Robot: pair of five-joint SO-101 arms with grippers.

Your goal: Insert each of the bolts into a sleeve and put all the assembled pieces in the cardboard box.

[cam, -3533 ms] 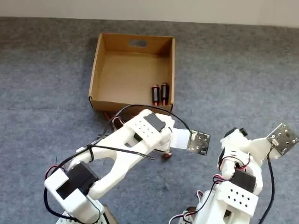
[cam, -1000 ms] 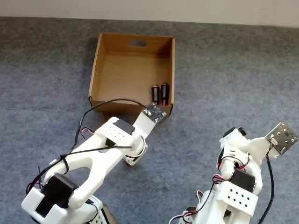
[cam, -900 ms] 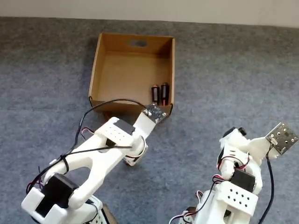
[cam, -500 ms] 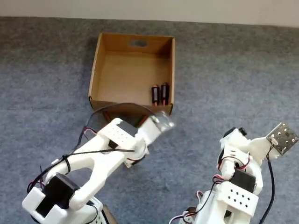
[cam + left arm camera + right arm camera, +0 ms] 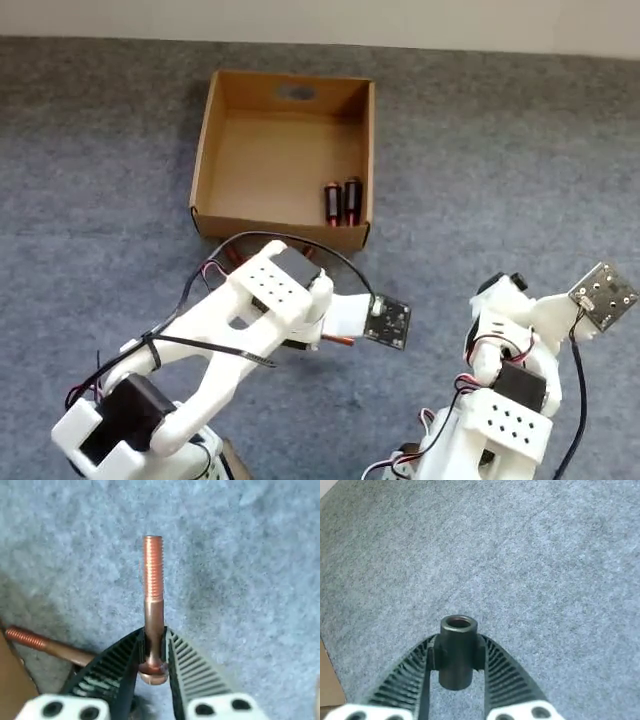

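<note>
The left gripper (image 5: 154,633) is pinching a bolt (image 5: 153,580) near its head, the right gripper (image 5: 457,642) clasping a sleeve (image 5: 456,665) (bore open), so any tilt is risking a jam.

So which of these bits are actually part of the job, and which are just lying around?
Part of the job:
- bolt in the left claw
- black sleeve in the right claw
- second bolt, lying loose
- cardboard box
- two assembled pieces inside it

Just there:
- grey carpet
- pale wall strip
</note>
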